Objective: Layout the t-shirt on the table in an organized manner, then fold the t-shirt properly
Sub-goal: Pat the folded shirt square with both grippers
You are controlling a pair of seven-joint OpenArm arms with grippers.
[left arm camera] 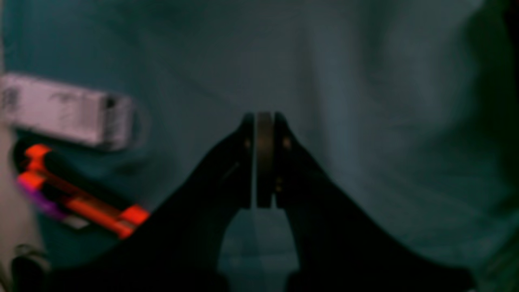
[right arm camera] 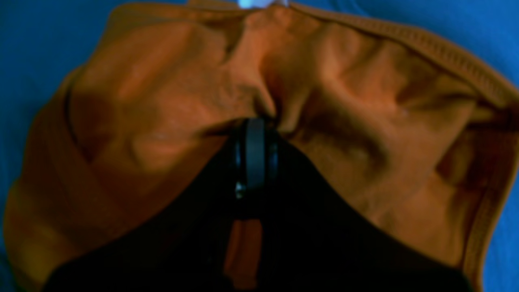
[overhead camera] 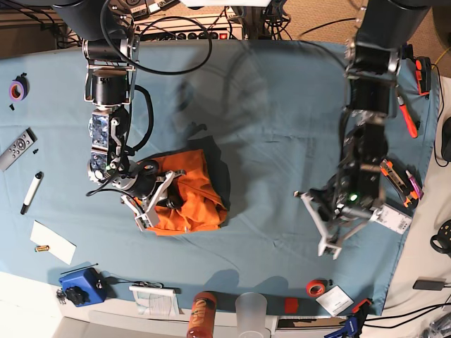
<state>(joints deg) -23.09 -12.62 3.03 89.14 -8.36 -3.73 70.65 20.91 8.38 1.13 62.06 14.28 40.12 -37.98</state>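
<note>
The orange t-shirt (overhead camera: 194, 193) lies crumpled in a heap left of the middle of the blue-teal table (overhead camera: 268, 120). My right gripper (overhead camera: 168, 197) is at the heap's left side. In the right wrist view that gripper (right arm camera: 255, 123) is shut on a bunched fold of the t-shirt (right arm camera: 344, 105), and the cloth puckers toward the pinch. My left gripper (overhead camera: 318, 220) hovers over bare table far to the right of the shirt. The left wrist view shows it (left arm camera: 263, 119) shut with nothing between the fingers and only table cloth (left arm camera: 365, 101) beneath.
A white labelled box (left arm camera: 65, 109) and an orange-black tool (left arm camera: 77, 190) lie by the left gripper near the right edge. A remote (overhead camera: 17, 144), marker (overhead camera: 32, 190) and purple tape (overhead camera: 17, 89) sit at left. A tape roll (overhead camera: 317, 286), cup (overhead camera: 251, 310) and bottle (overhead camera: 201, 313) line the front edge.
</note>
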